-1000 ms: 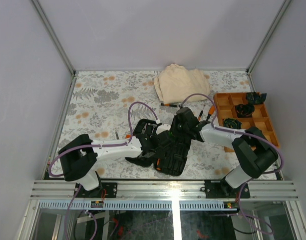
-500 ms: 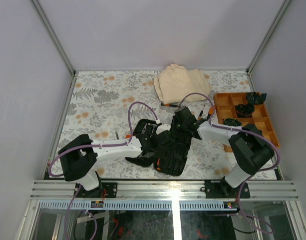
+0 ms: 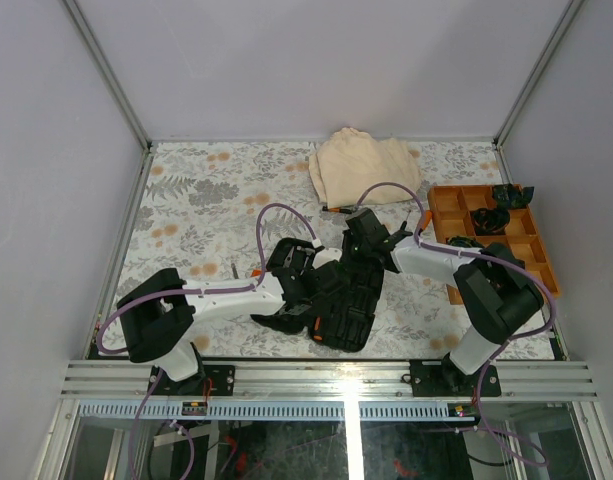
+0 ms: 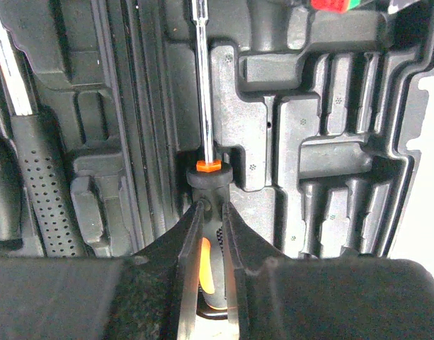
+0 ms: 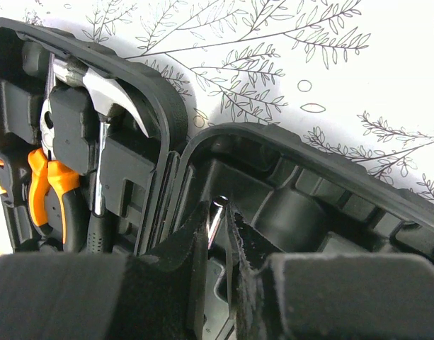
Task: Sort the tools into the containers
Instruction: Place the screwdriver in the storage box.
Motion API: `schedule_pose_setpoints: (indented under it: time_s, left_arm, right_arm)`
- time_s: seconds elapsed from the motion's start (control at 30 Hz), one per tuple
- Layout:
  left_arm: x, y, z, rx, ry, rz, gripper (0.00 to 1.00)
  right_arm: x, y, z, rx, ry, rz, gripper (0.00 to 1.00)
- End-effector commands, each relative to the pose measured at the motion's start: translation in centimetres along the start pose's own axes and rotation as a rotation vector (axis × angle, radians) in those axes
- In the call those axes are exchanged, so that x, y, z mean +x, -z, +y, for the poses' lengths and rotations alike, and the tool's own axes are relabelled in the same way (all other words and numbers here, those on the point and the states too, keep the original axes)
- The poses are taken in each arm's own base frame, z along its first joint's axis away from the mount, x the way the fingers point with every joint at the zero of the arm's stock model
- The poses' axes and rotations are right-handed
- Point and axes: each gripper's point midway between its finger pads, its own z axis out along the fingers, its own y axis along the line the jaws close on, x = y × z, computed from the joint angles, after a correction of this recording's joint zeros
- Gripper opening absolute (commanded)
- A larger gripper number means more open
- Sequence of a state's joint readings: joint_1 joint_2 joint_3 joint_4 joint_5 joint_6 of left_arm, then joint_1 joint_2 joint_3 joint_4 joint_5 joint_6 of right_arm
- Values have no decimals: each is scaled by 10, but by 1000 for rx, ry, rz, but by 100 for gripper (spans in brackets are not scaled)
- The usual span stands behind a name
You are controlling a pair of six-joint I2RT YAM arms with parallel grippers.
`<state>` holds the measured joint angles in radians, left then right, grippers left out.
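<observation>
case (image 3: 338, 308): lying open on the counter (image 3: 196, 200), both moulded halves facing up
left hand (image 4: 209, 209): nearly shut just above the screwdriver's handle, low over the case
screwdriver (image 4: 208, 180): black-and-orange handle, lying along a case slot, shaft running straight away over the moulding
right hand (image 5: 217, 211): at the case's far edge, fingers almost together with a metal shaft tip (image 5: 216, 205) between them; honestly can't tell if it's really pinching it
hammer (image 5: 107, 92): seated in the other half of the case
pliers (image 5: 43, 177): orange grips, same half, just beside the hammer
cloth (image 3: 364, 167): beyond the case, well apart
tray (image 3: 448, 208): orange, off to the case's right, not touching it
</observation>
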<state>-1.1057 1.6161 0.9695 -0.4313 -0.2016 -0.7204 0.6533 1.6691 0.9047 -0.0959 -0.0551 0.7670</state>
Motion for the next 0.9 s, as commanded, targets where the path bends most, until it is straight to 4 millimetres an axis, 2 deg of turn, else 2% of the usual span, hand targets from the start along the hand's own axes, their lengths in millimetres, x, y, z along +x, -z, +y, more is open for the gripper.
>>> schedule_pose_setpoints:
  time_s: [0.0, 0.3, 0.53, 0.6, 0.87]
  left_arm:
    - [30, -7, 14, -53, -47, 97, 13]
    - [44, -13, 23, -104, -64, 166, 12]
    - [58, -16, 29, -119, -68, 224, 3]
    - [61, -16, 30, -117, -70, 236, 0]
    - [66, -19, 32, -131, -66, 258, 0]
  right_arm:
    - [18, -11, -24, 86, 42, 67, 7]
    - [31, -19, -39, 126, 53, 110, 1]
    - [43, -23, -55, 172, 64, 132, 0]
    - [47, -23, -61, 189, 68, 143, 0]
    - [64, -26, -89, 282, 77, 177, 0]
